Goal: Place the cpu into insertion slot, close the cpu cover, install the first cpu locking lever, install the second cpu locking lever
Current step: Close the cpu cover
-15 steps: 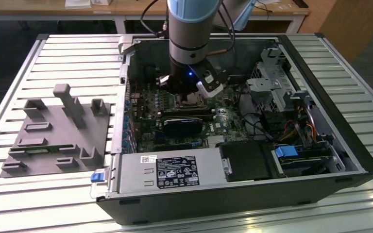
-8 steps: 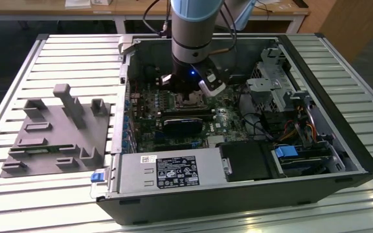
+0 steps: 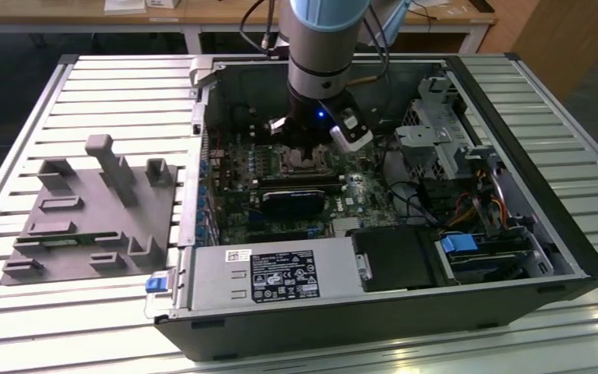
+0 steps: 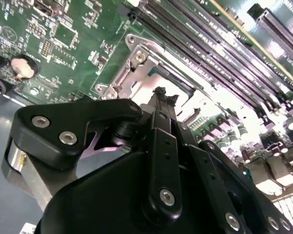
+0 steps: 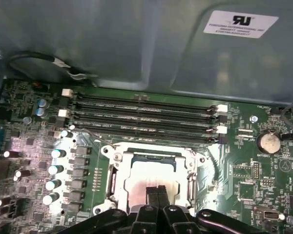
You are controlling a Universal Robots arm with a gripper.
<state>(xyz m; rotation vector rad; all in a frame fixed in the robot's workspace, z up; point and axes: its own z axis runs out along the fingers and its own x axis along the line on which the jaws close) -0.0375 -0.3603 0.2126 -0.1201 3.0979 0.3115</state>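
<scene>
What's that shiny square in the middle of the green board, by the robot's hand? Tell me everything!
That is the cpu, a small flat square chip with a silvery-grey metal face that glares under the light. It lies level in the insertion slot, ringed by its thin silver frame. The hand, shut, sits over one edge; whether it touches is unclear.

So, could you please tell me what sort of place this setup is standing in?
Probably a robotics lab or workshop: a robot arm reaches into an open computer case lying on a slatted metal table, a grey fixture sits beside the case, and wooden desks stand behind.
</scene>
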